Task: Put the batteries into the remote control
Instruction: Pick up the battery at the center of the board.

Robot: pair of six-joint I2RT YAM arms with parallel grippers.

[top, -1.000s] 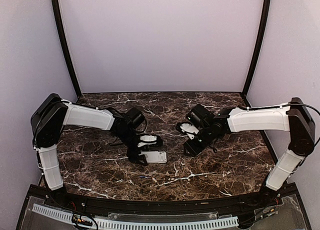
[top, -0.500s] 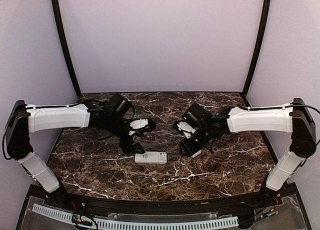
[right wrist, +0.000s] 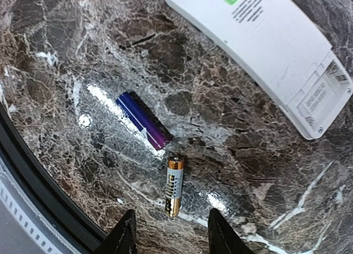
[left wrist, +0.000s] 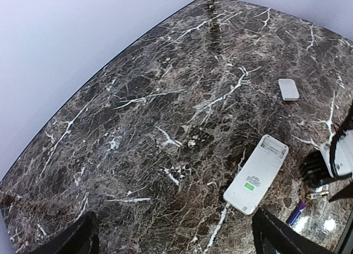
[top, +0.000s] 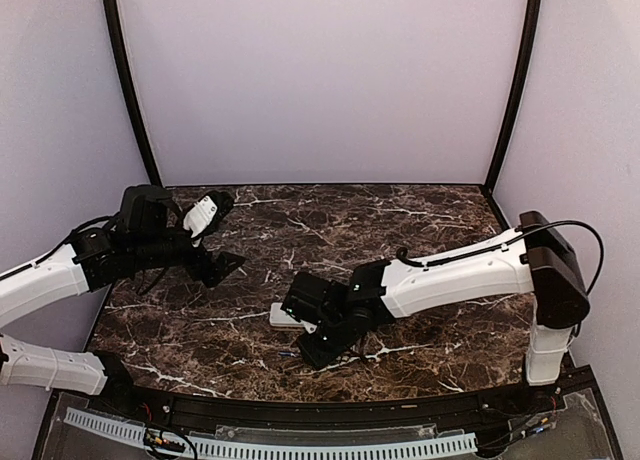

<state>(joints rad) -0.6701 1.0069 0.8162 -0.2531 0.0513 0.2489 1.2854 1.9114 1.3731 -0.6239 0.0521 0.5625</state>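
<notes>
The white remote control (left wrist: 256,174) lies face down on the marble table, its battery compartment (right wrist: 322,96) open and empty. It also shows in the right wrist view (right wrist: 265,38) and, partly hidden by the right arm, in the top view (top: 288,317). A purple battery (right wrist: 143,120) and a gold battery (right wrist: 174,186) lie loose near it. My right gripper (right wrist: 172,237) is open and empty, just above the gold battery. My left gripper (left wrist: 176,243) is open and empty, raised well to the left of the remote (top: 222,265).
The small white cover piece (left wrist: 288,89) lies flat on the table beyond the remote. The table's black front rim (right wrist: 33,171) runs close to the batteries. Purple walls (top: 320,80) enclose the back and sides.
My left arm has pulled back to the left, away from the remote. My right arm has swung from the back right down to the front centre, over the batteries.
</notes>
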